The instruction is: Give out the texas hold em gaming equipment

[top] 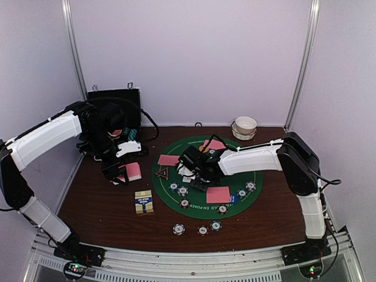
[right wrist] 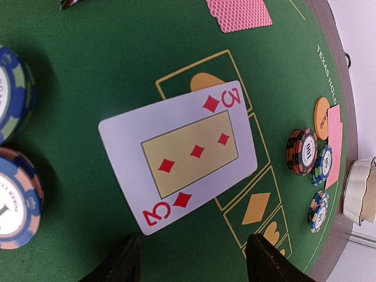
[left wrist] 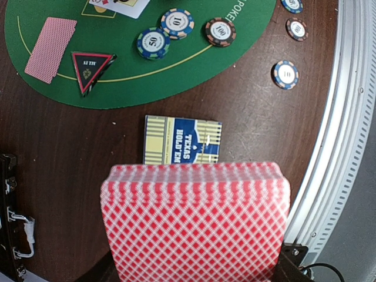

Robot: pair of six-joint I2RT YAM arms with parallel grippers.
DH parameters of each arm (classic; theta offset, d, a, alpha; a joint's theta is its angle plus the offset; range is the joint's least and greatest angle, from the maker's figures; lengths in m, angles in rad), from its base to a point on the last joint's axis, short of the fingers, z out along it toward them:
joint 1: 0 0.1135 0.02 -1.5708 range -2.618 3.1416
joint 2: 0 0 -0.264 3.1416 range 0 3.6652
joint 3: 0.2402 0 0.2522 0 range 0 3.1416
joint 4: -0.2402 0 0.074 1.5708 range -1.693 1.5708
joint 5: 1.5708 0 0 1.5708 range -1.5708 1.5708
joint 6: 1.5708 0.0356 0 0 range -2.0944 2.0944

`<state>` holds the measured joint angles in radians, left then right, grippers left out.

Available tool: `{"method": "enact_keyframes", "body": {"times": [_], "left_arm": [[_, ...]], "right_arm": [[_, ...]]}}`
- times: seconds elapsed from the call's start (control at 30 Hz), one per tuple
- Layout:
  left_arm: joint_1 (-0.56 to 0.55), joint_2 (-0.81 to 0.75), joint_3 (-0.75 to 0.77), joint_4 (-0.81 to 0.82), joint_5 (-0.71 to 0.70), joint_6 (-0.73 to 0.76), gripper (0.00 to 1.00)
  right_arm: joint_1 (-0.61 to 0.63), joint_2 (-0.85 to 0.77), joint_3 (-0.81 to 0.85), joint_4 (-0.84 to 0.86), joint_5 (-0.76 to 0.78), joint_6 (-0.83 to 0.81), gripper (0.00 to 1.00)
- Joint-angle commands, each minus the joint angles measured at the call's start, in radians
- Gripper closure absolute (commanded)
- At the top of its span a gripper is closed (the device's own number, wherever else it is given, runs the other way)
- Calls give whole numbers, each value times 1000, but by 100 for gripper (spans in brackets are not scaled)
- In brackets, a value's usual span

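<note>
Pink-backed deck [left wrist: 194, 223] is clamped in the left tool [top: 120, 174] near the table's [top: 106, 205] left edge. Right tool [right wrist: 191, 261] stands parted, empty, above the three of diamonds [right wrist: 182, 155] on the green mat [right wrist: 117, 59], mid-table.

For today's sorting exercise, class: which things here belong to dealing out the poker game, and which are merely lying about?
Job: card deck, three of diamonds, poker chips, triangular marker, orange button.
Lying about: card box, white bowl, black case.
</note>
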<state>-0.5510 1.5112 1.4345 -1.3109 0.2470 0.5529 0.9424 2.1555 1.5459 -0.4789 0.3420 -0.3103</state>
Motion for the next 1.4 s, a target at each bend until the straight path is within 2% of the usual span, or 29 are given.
{"method": "enact_keyframes", "body": {"times": [0.0,0.47,0.5,0.53,0.57,0.67,0.73,0.87,1.0,1.2,1.37], "left_arm": [[6,1,27,-1,17,5,100],[6,-1,27,-1,20,2,100],[6,-1,27,-2,20,2,100],[6,0,27,-1,21,2,100],[6,1,27,-2,21,2,100],[6,2,30,-2,24,2,100],[6,1,31,-2,21,2,100],[6,0,36,-4,19,4,100],[6,1,40,-3,20,3,100],[6,3,41,-5,23,3,100],[6,-1,40,-4,24,4,100]], "right_arm": [[-33,55,13,31,38,-8,38],[-39,30,44,34,58,49,37],[-39,7,33,46,74,67,34],[-39,-21,11,68,86,86,12],[-39,-59,-12,100,111,120,1],[-38,-164,-75,194,203,227,1],[-49,-222,-85,201,191,318,0],[-105,-286,-33,114,-34,482,0],[-126,-329,-33,123,-245,600,1],[-132,-282,90,-17,-583,730,0],[-117,-315,50,55,-815,923,1]]}}
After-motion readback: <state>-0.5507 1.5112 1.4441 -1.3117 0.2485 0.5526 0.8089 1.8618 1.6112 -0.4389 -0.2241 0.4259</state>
